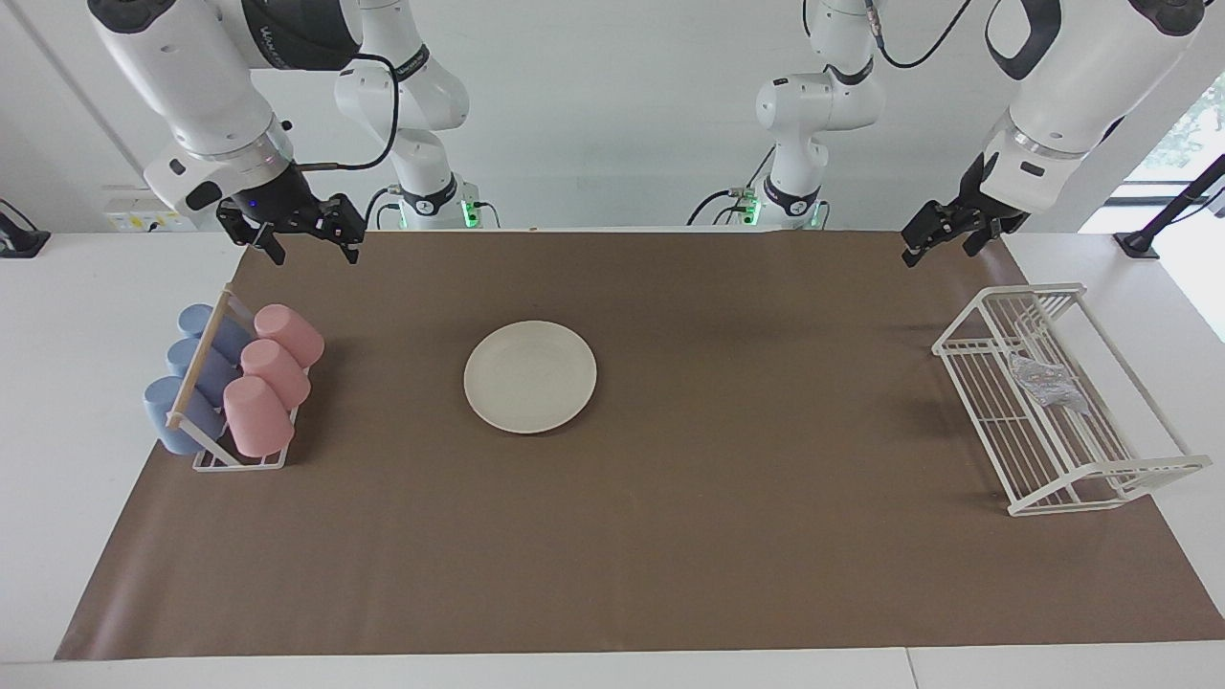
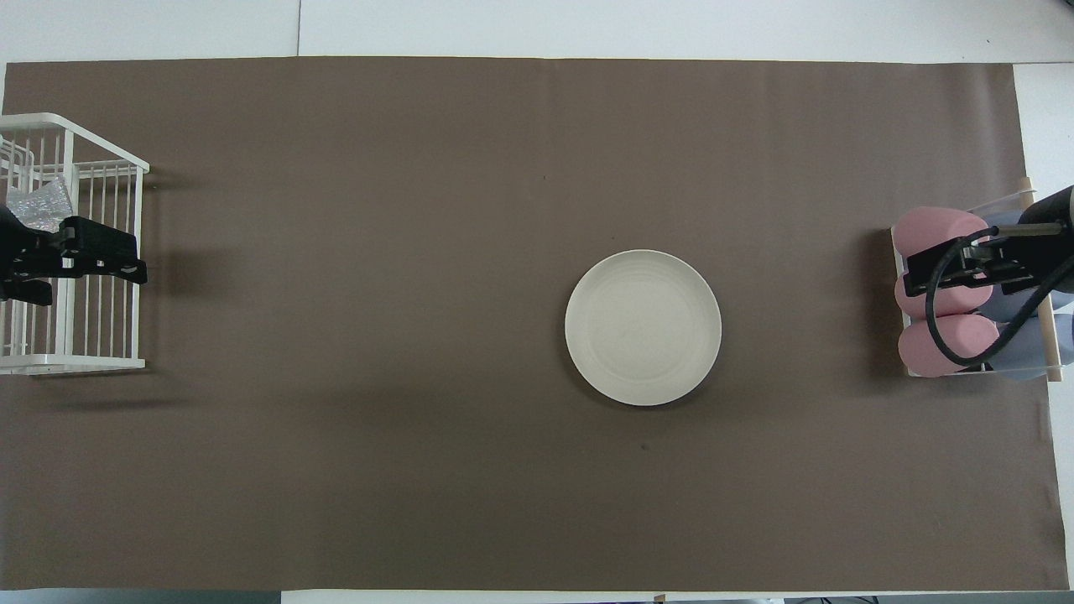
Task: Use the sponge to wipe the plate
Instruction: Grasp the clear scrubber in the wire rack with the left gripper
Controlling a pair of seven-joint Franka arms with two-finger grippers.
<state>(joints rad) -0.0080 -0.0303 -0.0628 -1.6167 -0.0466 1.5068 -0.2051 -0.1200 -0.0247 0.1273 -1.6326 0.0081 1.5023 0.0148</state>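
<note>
The left claw point(image 1: 943, 237) hangs in the air with its fingers spread and nothing between them, above the brown mat's edge next to the white wire rack point(image 1: 1129, 474) at the left arm's end of the table. That puts it to one side of the sponge point(image 1: 1048, 383), the crumpled silvery pad lying on the rack's wire floor, so this arm looks the natural one to fetch it; a descent into the rack between the wire walls would be needed first.

The right claw point(image 1: 304, 228) is likewise spread and empty, raised over the cup holder point(image 1: 239, 461) with its pink cups point(image 1: 273, 373) and blue cups point(image 1: 196, 373) at the right arm's end. It appears to be waiting clear of the work.

The plate point(image 1: 530, 376) sits flat on the brown mat point(image 1: 670, 555) near the middle of the table, somewhat toward the right arm's end, apart from both racks and open to a wipe from above. Nothing touches it yet, so the wiping has not begun.
</note>
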